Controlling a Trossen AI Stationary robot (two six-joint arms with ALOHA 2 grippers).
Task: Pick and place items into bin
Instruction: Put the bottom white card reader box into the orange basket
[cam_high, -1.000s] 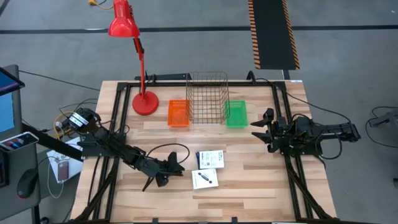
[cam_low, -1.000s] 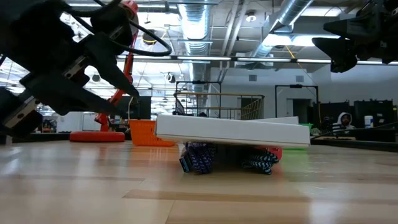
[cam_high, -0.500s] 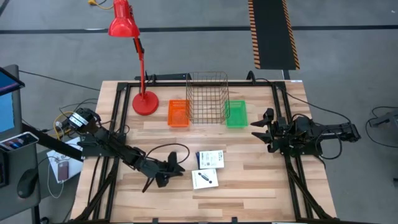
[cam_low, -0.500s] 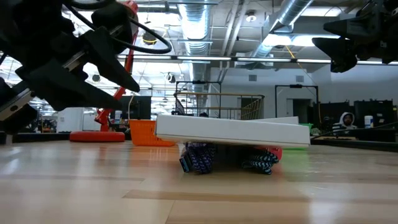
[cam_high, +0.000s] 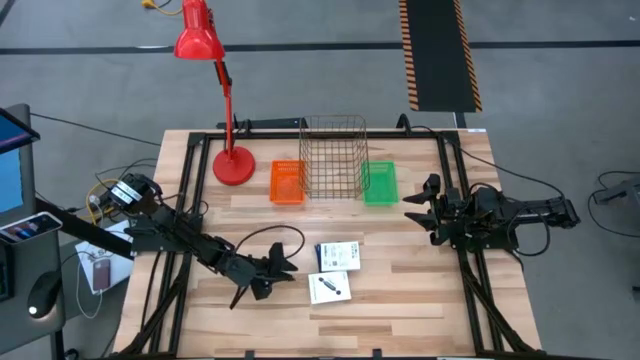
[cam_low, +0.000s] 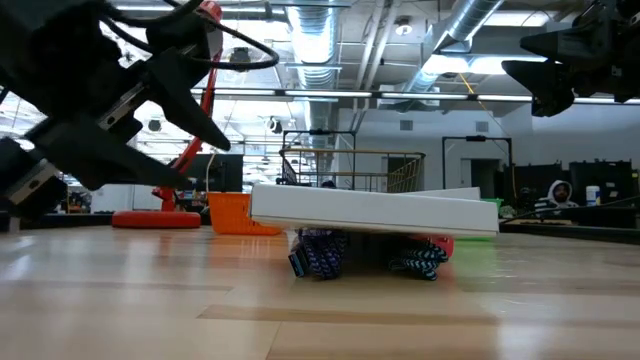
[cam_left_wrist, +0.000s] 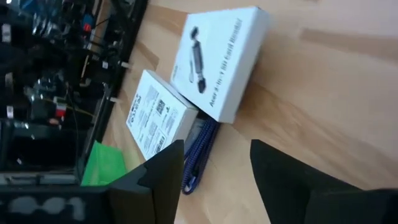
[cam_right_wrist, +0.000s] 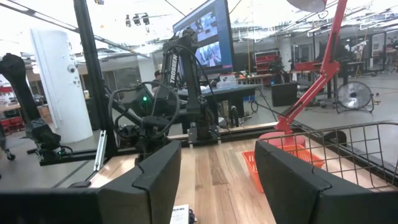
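Left claw (cam_high: 283, 262) hovered open and empty, nearer than the right claw (cam_high: 418, 211) to white cards (cam_high: 335, 270) lying just beside it.

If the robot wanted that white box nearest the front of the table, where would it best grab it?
Probably across its short width, coming down from above. The front box lies flat but tilted, one end propped on a braided cord, so its long edges are free. The left gripper sits just beside it with fingers apart, the handiest one. The other box lies close behind, so pinching end to end looks tighter.
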